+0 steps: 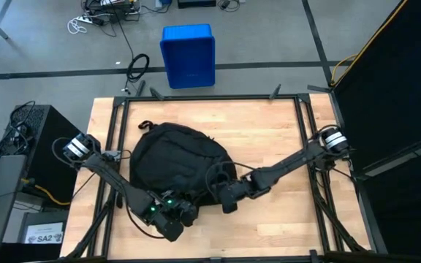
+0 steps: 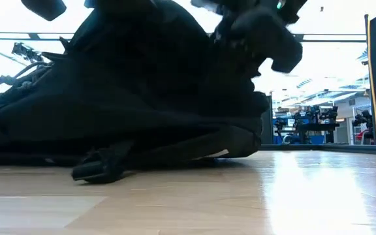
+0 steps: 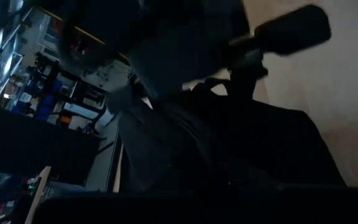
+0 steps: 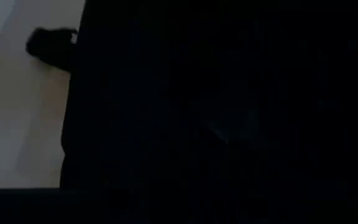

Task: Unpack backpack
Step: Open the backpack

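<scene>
On the wooden table (image 1: 283,139), left of centre, lies the black backpack (image 1: 170,157), rounded top toward twelve o'clock. At its six o'clock edge sits the left gripper (image 1: 185,214), fingers shut; whether they pinch fabric cannot be told. At the bag's four o'clock side the right gripper (image 1: 218,191) presses against it, its finger spread hidden. Beyond the table stands a blue bin (image 1: 188,55).

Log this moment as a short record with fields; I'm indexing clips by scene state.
surface: wooden table
main item: black backpack, lying on the table's left half
left end effector: at the backpack's near edge, shut
right end effector: at the backpack's right edge, grip not visible
unpacked items: none visible on the table
off table: blue bin on the floor beyond the far edge
</scene>
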Tool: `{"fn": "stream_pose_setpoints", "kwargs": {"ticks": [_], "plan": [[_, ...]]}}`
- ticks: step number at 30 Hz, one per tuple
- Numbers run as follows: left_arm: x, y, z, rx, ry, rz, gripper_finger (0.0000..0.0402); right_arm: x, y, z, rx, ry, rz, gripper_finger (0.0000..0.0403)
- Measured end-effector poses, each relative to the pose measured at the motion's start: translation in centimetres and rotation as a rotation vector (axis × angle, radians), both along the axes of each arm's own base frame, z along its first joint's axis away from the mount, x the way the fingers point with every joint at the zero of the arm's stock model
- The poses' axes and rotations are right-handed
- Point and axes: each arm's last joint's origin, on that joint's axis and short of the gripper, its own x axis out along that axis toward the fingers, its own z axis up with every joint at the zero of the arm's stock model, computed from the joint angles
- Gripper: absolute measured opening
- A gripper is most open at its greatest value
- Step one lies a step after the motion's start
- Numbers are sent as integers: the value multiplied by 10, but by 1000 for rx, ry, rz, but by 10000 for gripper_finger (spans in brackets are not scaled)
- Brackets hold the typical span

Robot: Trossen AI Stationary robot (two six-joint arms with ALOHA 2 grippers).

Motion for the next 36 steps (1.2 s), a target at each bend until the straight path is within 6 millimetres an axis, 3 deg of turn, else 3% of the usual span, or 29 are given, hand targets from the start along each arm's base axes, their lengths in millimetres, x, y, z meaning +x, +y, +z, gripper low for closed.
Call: {"fn": "stream_pose_setpoints", "kwargs": {"ticks": [3,9,17,26,36], "plan": [[1,2,2,9,-9,12,0,-1,-9,-3,39,58,-18,117],[-9,16,30,11,-83,74,0,-16,-12,-6,42,183,-101,11],[-40,52,65,-26,-201,204,0,-40,3,-12,34,316,-192,2],[-73,111,47,-99,-339,484,0,-67,14,-30,71,409,-284,1],[-78,155,15,-178,-310,687,0,-91,24,-45,117,503,-358,1]]}}
